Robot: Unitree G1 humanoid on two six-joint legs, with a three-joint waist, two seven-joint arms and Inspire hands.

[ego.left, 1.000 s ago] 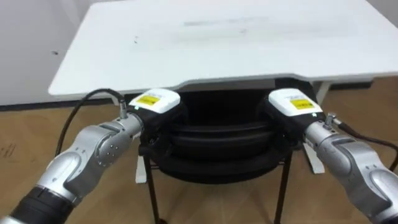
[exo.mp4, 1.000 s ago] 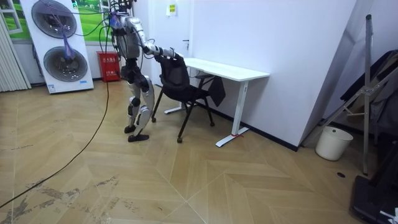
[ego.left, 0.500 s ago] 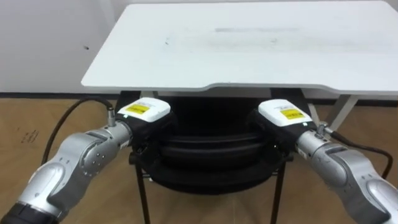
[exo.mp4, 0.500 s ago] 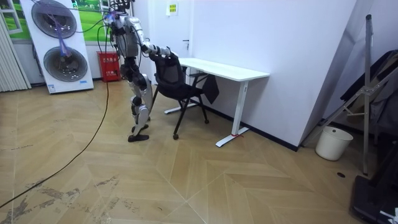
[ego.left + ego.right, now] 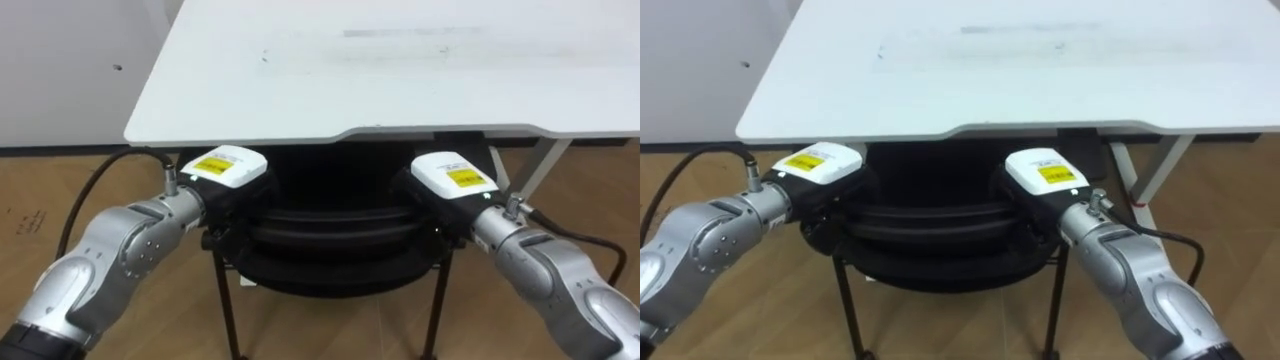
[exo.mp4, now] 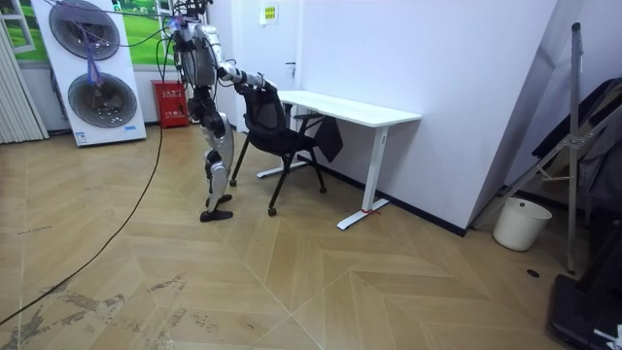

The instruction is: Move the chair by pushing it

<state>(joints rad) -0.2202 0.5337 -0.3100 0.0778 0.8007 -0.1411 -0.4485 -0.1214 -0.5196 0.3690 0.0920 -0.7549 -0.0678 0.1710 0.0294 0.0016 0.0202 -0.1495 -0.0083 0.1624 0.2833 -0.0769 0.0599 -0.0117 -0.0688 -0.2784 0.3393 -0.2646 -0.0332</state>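
1. One chair (image 5: 340, 235): black, with a broad backrest curved like a band and thin dark tube legs, two of which show below it. Its seat sits under the near edge of the desk, and the backrest is just in front of that edge.
2. One desk (image 5: 400, 80): a smooth, flat white top with rounded corners and a shallow cut-out in the near edge, on slim white legs.
3. Two hands. The left hand (image 5: 225, 170) lies on the left end of the backrest's top. The right hand (image 5: 450, 178) lies on the right end. Whether either grips the backrest or merely presses on it cannot be told.
4. In the room view the robot stands behind the chair, at its left, with both arms stretched forward.
5. The wooden floor (image 6: 292, 282) has a herringbone pattern, and one white bucket (image 6: 512, 224) stands on it well apart from the desk.
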